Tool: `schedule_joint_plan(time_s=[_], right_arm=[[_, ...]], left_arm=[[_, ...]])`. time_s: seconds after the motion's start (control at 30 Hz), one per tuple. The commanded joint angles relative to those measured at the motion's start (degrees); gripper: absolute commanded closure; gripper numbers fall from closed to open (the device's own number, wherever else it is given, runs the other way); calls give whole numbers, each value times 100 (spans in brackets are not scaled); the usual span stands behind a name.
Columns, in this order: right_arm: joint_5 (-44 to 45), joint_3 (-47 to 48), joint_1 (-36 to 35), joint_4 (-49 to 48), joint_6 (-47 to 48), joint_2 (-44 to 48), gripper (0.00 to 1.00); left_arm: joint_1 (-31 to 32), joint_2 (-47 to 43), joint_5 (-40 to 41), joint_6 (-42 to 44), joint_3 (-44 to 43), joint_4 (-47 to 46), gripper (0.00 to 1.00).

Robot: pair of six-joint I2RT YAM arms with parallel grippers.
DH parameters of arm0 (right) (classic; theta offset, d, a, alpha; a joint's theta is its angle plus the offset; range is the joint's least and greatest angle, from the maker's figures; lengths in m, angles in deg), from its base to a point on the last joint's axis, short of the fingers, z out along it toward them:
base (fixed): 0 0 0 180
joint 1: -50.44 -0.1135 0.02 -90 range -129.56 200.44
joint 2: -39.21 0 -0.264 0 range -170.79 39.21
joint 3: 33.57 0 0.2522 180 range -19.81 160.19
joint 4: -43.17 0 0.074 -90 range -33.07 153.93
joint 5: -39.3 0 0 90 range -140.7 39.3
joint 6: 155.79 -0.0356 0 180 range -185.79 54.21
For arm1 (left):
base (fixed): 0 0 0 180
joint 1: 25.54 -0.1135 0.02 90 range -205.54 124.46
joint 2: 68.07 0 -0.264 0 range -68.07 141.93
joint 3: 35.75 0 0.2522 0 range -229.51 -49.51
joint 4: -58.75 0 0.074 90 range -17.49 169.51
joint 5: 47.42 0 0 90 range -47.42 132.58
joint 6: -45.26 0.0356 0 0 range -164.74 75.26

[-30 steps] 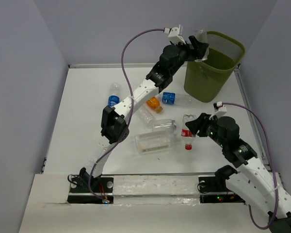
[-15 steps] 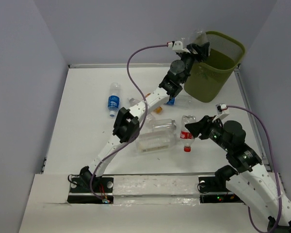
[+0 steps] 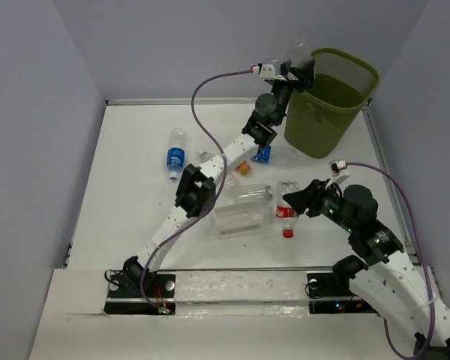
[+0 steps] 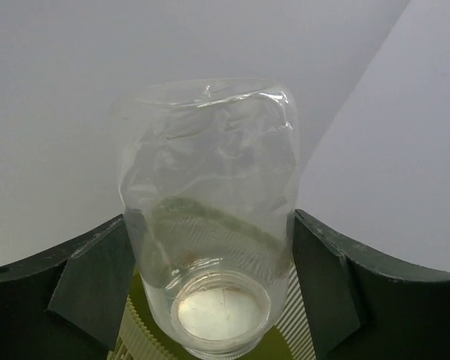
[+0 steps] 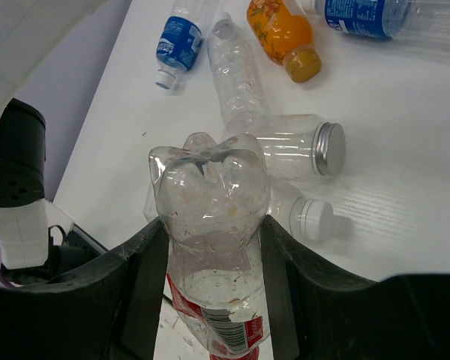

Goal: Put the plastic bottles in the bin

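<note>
Both pincers have bottles between their jaws. The left pincer is opening around a crumpled clear plastic bottle, neck toward its wrist, high beside the left rim of the olive-green mesh bin. The right pincer holds a red-labelled clear bottle over the white counter, base pointing outward.

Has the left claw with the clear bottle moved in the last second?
Yes. The left claw, opening around the clear bottle, shifted slightly up-image and left, from overlapping the bin's wall to level with its rim.

Left arm stretched high, left gripper opening, right arm bent, right gripper clamped
</note>
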Motion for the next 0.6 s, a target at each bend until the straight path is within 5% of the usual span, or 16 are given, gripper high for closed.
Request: schedule_joint_plan(time_s=[0.0,0.57], right_arm=[[-168,106,35,-348,-30,-21,63],[52,352,35,-339,172,-39,64]], left_arm=[[14,83,-75,180,-282,-609,7],[67,-144,-374,338,-133,-477,1]])
